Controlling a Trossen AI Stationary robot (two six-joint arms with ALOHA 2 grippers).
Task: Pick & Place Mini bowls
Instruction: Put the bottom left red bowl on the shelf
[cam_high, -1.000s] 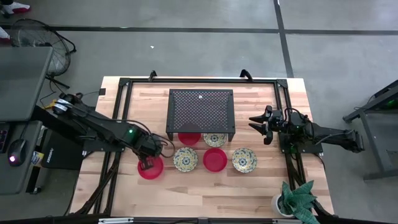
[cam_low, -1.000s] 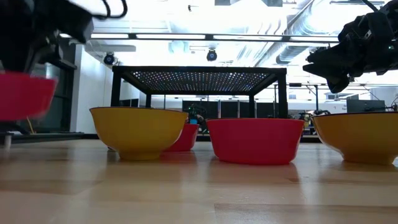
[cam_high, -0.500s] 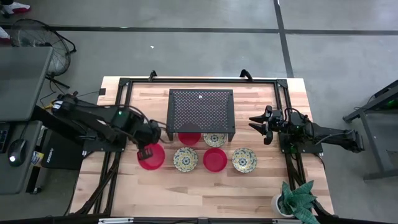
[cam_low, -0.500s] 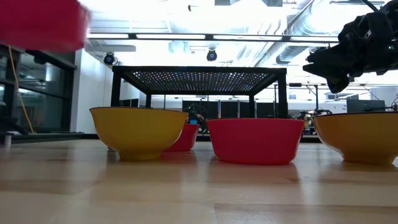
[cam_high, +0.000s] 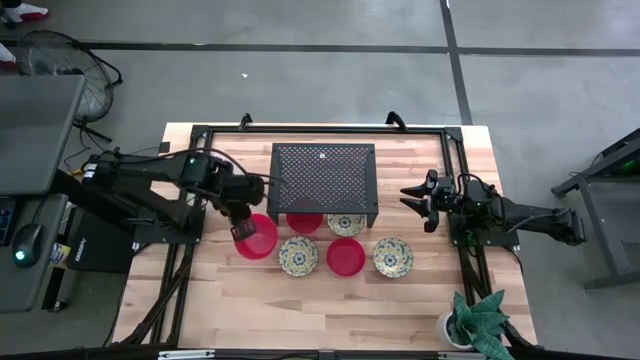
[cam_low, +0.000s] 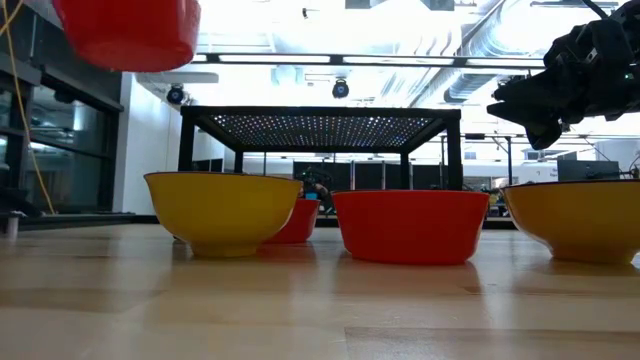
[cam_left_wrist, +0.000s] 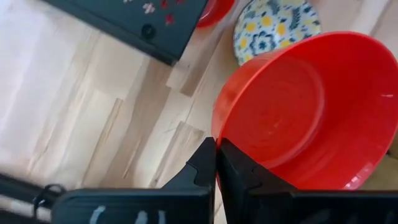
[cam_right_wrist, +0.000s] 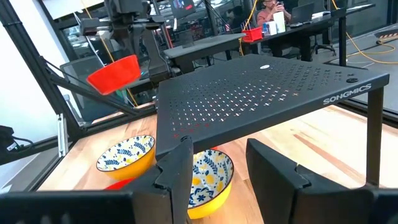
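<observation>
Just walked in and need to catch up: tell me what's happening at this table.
The left gripper is shut on the rim of a red mini bowl and holds it in the air, just left of the black mesh rack. On the table in front of the rack sit a floral bowl, a red bowl and another floral bowl; two more bowls sit partly under the rack. The right gripper waits open at the rack's right side.
</observation>
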